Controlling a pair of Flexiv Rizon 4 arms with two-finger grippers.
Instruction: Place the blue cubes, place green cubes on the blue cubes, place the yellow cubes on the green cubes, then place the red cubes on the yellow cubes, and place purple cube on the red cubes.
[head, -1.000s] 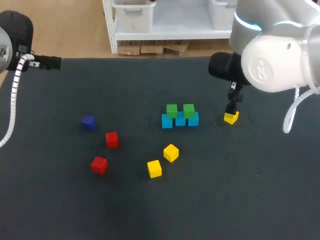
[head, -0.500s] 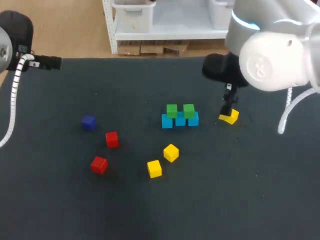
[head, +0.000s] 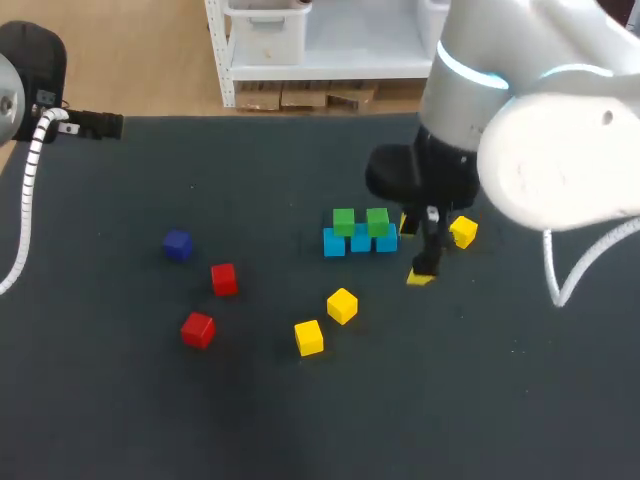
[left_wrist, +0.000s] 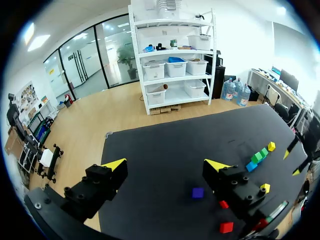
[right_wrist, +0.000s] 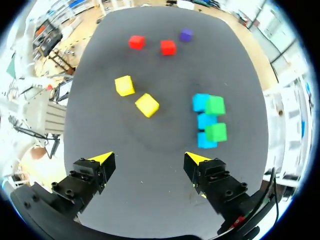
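Three blue cubes (head: 361, 241) lie in a row at mid-table, with two green cubes (head: 344, 221) resting on them. One yellow cube (head: 463, 232) sits alone to their right. Two more yellow cubes (head: 342, 305) (head: 309, 338) lie nearer the front. Left of those are two red cubes (head: 224, 279) (head: 198, 329) and a purple cube (head: 178, 245). My right gripper (right_wrist: 150, 158) hangs open and empty just right of the stack (right_wrist: 206, 121), over bare mat (head: 415, 252). My left gripper (left_wrist: 165, 164) is open and empty at the table's far left, well back from the purple cube (left_wrist: 198, 192).
The black mat (head: 480, 400) covers the whole table. Wide bare stretches lie at the front and the front right. My right arm's large white body (head: 560, 150) looms over the right rear of the table.
My right gripper has left the lone yellow cube and swung left and forward, still high, to the right of the stack. That cube stays on the mat. The left arm is unmoved.
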